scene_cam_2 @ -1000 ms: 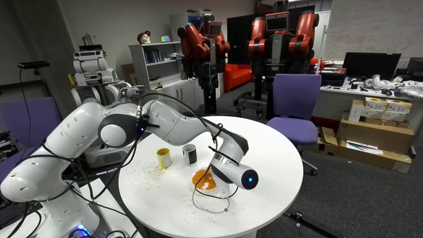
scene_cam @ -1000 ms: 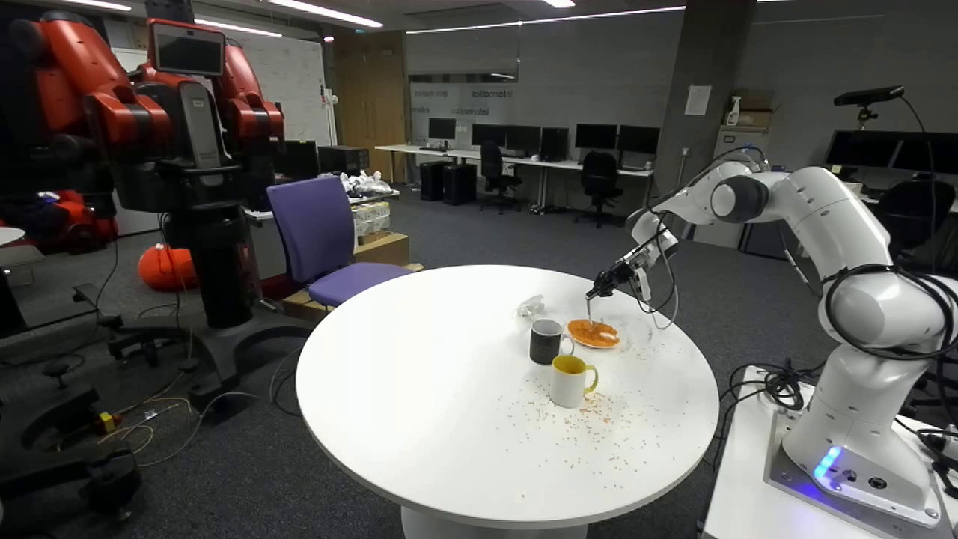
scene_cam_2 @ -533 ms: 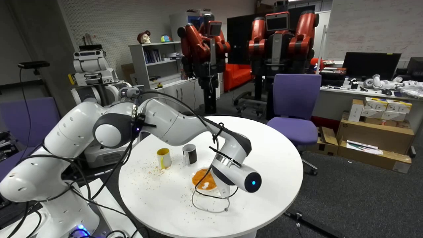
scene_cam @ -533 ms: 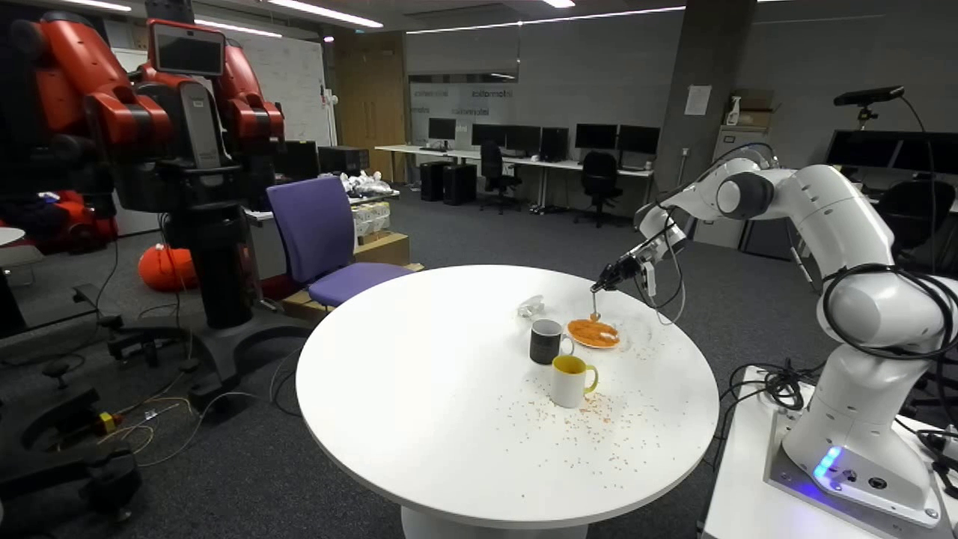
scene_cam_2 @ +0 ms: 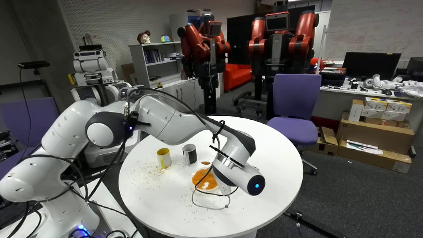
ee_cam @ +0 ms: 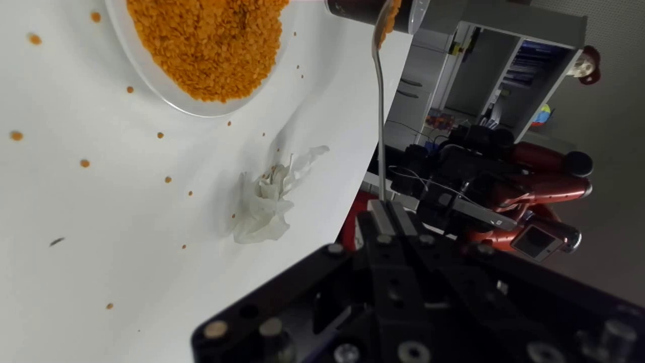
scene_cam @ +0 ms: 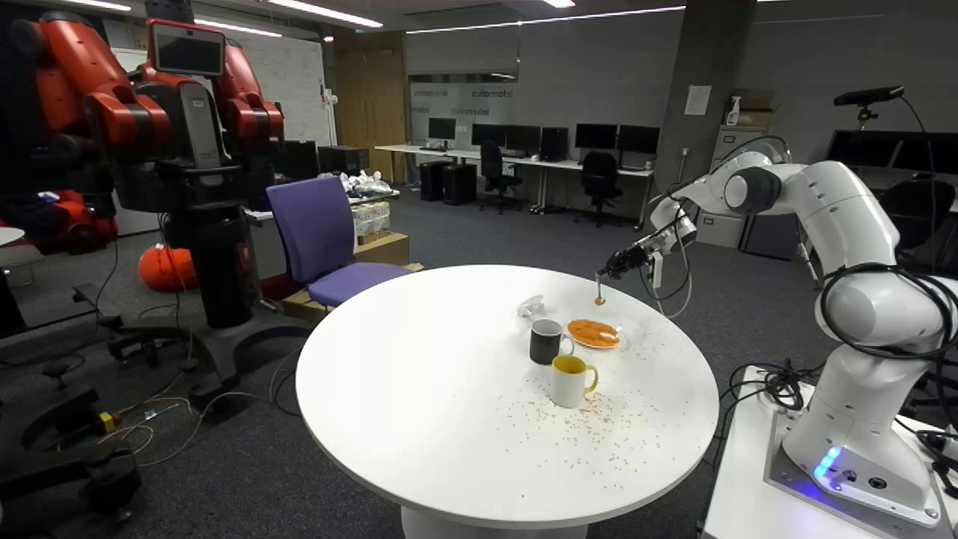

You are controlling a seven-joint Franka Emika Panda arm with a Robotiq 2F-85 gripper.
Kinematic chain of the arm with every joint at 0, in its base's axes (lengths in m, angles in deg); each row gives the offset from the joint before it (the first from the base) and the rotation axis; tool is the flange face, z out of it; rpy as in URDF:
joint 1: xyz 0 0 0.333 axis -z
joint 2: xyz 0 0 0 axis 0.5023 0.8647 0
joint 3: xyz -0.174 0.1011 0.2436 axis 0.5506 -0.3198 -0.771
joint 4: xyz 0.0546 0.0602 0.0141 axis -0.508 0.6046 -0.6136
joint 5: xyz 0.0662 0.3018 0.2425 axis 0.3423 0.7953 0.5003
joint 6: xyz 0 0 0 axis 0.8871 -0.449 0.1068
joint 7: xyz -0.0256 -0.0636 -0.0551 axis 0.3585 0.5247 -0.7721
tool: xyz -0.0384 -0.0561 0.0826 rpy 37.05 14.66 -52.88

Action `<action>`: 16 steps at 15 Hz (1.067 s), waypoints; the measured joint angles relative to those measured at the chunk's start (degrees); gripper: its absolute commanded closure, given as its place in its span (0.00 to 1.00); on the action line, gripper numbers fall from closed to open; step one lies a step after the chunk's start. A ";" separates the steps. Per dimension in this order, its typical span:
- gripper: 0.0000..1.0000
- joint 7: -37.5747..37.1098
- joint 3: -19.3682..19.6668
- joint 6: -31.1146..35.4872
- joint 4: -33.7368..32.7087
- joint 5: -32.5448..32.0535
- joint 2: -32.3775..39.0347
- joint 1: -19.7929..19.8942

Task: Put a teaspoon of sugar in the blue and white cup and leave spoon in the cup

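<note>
My gripper (ee_cam: pixel 387 204) is shut on the handle end of the slim metal spoon (ee_cam: pixel 381 126). In an exterior view, the spoon (scene_cam: pixel 598 289) hangs down from the gripper (scene_cam: pixel 608 274), above and apart from the plate. Its bowl carries a heap of orange grains, also visible as the loaded spoon (scene_cam_2: pixel 205 162) beside the wrist. More orange grains (ee_cam: pixel 216 55) lie on a white plate (ee_cam: pixel 196 110). The blue and white cup is the dark one beside the plate, and sugar as such does not show. The arm hides the gripper in an exterior view.
A dark cup (scene_cam: pixel 545 343) stands beside the plate, with a white mug with yellow inside (scene_cam: pixel 569 385) nearer the camera. Crumpled whitish wrapping (ee_cam: pixel 267 206) lies near the plate. Stray grains (scene_cam: pixel 591 408) are scattered over the round white table (scene_cam: pixel 419 404).
The spoon has risen out of the plate's grains with a load on its bowl. My gripper has moved up and back toward the arm's base, still shut on the handle. Cups and plate stay put.
</note>
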 measured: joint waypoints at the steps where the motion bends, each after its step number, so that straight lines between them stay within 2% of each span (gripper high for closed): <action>1: 0.99 0.01 0.09 -0.62 0.00 0.41 -0.32 0.13; 16: 0.99 0.01 0.40 -1.67 0.99 6.60 -5.86 -1.39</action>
